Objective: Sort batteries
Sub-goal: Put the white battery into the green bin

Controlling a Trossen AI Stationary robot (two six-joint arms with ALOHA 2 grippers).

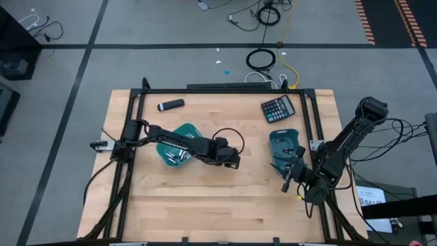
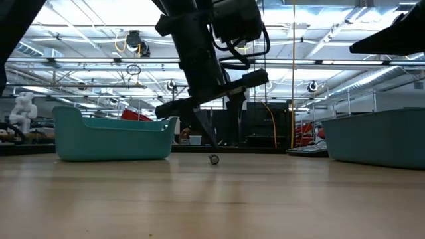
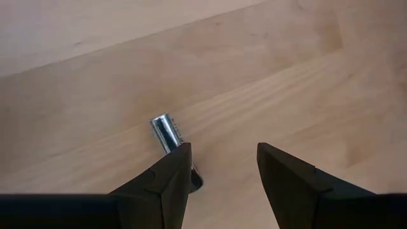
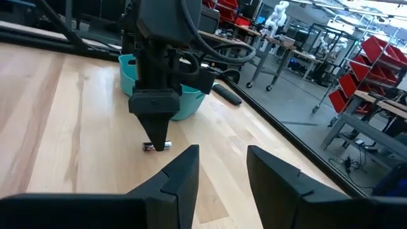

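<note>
One silvery battery (image 3: 165, 131) lies flat on the bare wood; it also shows in the low view as battery (image 2: 214, 159) and in the right wrist view as battery (image 4: 157, 146). My left gripper (image 3: 222, 166) is open and points down just over it, right of the left teal bin (image 1: 179, 146), which holds several batteries. One fingertip (image 3: 180, 159) covers the battery's near end; the gap between the fingers is beside the battery, not around it. My right gripper (image 4: 221, 166) is open and waits near the right teal bin (image 1: 285, 146). My left gripper comes from above, pointing down, with one fingertip (image 3: 181, 152) over the near end of the battery (image 3: 173, 141). The battery lies flat on the table, outside the gap between the fingers. Whether the fingertip touches it, I cannot tell.
A calculator (image 1: 278, 108) and a black marker-like cylinder (image 1: 171, 104) lie near the table's far edge. Black frame rails (image 1: 311, 130) run along the table's sides. Bare wood (image 1: 218, 205) stretches across the near half of the table.
</note>
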